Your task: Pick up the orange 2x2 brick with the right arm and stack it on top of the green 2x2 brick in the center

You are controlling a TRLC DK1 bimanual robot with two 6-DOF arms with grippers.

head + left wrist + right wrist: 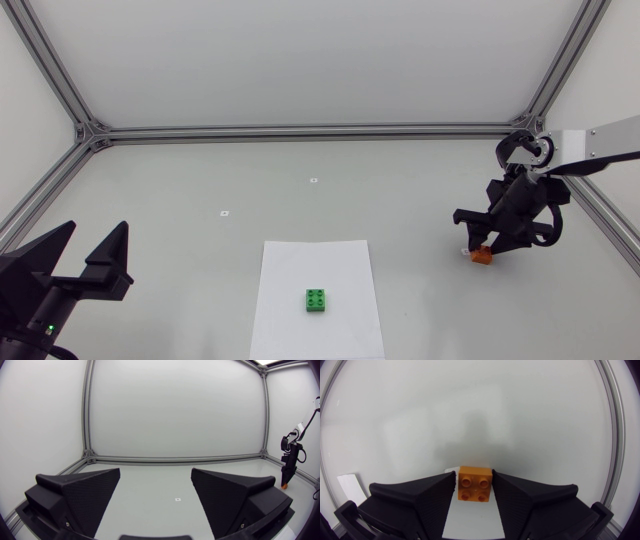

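The right gripper (474, 476), clamped on the orange brick (475, 485), should lift it level before crossing to the green brick (317, 300).

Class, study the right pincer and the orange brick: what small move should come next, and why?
Probably a short, straight lift. The right pincer seems to touch the orange brick on both sides, yet the brick looks to be down on the table, well away from the green brick at the centre.

paper sheet (330, 265), pale table (180, 190), possibly stickers (313, 180)
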